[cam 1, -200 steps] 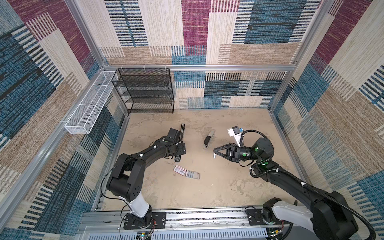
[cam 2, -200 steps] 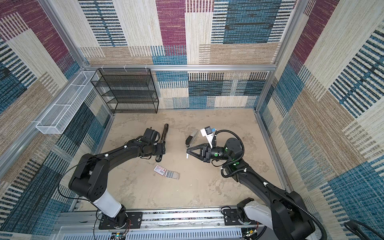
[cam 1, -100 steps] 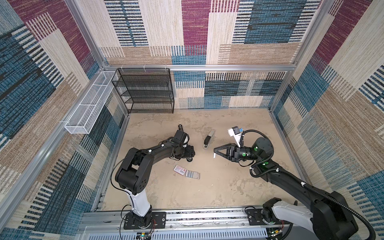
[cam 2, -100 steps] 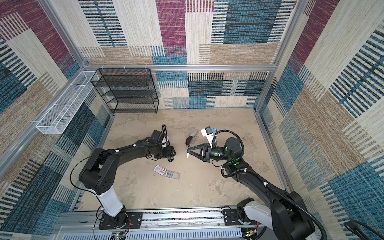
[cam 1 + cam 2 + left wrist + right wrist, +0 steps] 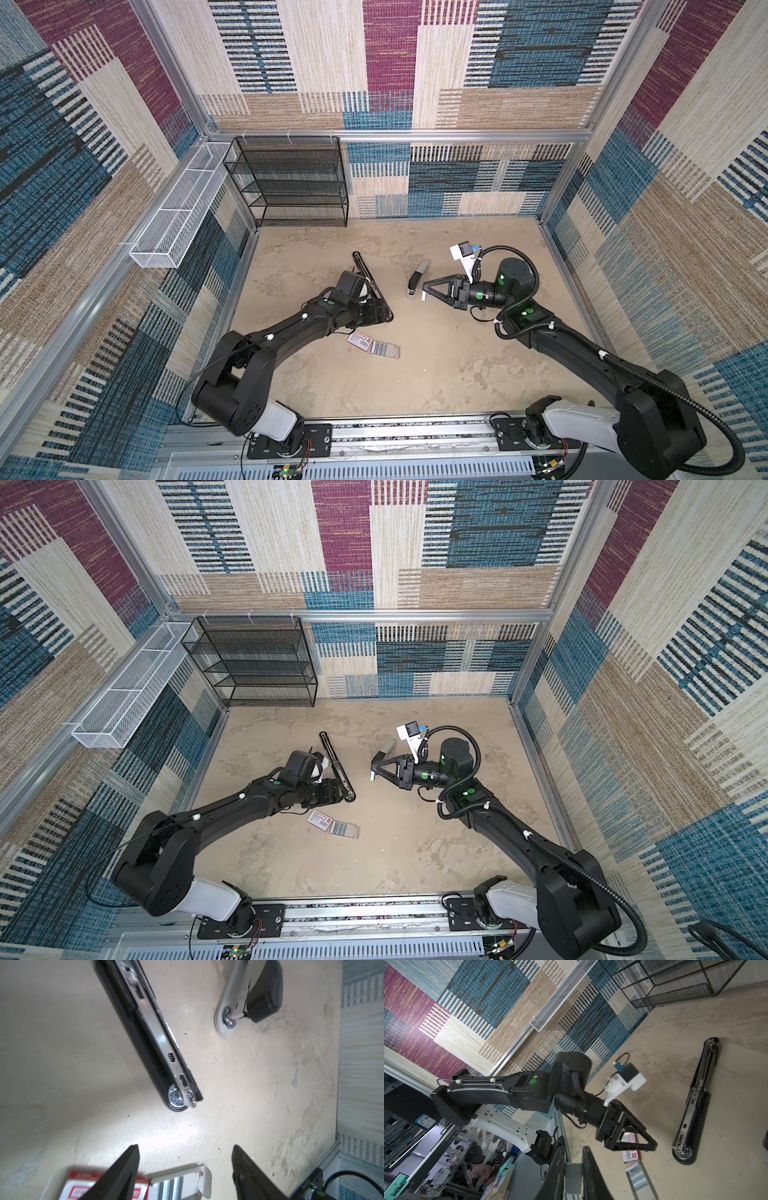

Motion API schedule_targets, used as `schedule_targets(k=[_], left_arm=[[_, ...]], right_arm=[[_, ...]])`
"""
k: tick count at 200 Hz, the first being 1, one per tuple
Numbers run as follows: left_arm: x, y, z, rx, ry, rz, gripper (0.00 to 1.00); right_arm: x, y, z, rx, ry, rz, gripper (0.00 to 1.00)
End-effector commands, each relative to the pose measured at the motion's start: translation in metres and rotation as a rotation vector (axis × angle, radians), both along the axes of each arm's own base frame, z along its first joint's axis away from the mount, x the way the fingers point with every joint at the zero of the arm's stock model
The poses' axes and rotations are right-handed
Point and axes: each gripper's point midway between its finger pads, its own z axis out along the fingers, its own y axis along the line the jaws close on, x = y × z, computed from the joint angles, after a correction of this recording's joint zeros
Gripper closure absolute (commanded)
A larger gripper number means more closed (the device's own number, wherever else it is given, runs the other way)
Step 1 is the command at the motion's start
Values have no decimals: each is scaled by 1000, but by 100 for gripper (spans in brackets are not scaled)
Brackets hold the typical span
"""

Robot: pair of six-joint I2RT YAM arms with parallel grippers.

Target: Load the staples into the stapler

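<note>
— Where are the staples [image 5: 384, 348]?
— In rows in their tray [image 5: 204, 1176], slid out of the red-label box [image 5: 360, 339], flat on the floor. The left pincer [image 5: 185, 1147] hangs just over them, jaws wide, gripping nothing.
— And the right pincer [image 5: 573, 1148]?
— Well apart from the tray, closed on a short grey strip [image 5: 572, 1178]. The black stapler [image 5: 371, 282] lies opened flat beside the left pincer.
</note>
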Motion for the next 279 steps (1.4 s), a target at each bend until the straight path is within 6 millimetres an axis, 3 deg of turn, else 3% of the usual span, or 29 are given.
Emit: schedule_targets(k=[1, 54, 93, 142, 189, 203, 279], left_arm=[[-13, 25, 6, 18, -10, 87, 26], [-44, 64, 45, -19, -126, 174, 19], [-58, 71, 53, -63, -116, 185, 19], [-61, 78, 50, -100, -98, 213, 19], [-60, 78, 48, -131, -86, 223, 19], [-60, 75, 49, -145, -86, 215, 19], [-57, 60, 48, -206, -63, 157, 19]], right_arm=[[20, 3, -16, -95, 6, -65, 82], [62, 42, -52, -312, 20, -154, 83], [93, 71, -88, -488, 48, -218, 83], [123, 89, -130, -717, 50, -307, 83], [137, 97, -162, -847, 56, -345, 82], [144, 104, -157, -839, 43, -358, 82], [151, 121, -181, -880, 43, -347, 82]])
